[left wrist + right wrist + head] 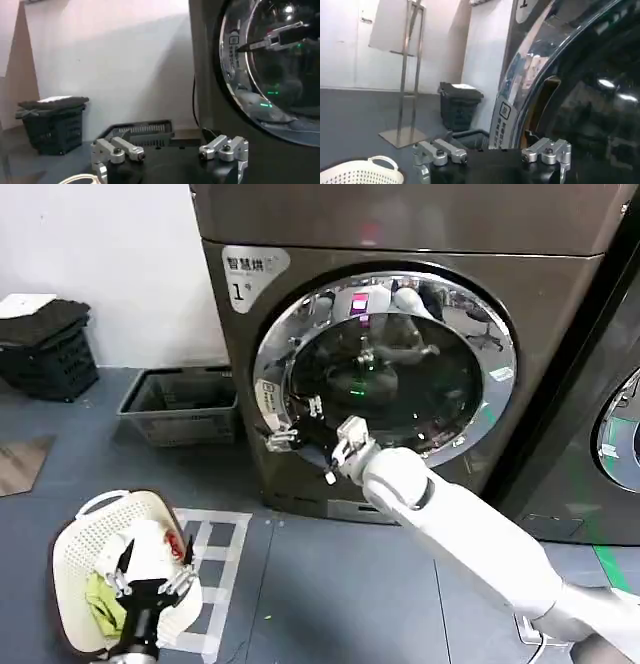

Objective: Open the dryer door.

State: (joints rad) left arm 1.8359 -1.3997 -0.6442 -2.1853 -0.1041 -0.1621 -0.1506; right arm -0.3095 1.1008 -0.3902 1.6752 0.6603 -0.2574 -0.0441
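Head view is showing me my right gripper sitting at the left edge of the large round dryer door with its shiny chrome rim and dark tinted glass, on the front of the dark grey machine. Its silver fingers are standing spread apart against the rim, clamping nothing. My left gripper is hanging low, its fingers also spread and empty, over the white perforated plastic laundry basket on the grey floor. Right wrist view is showing me a dark gap at the door's rim.
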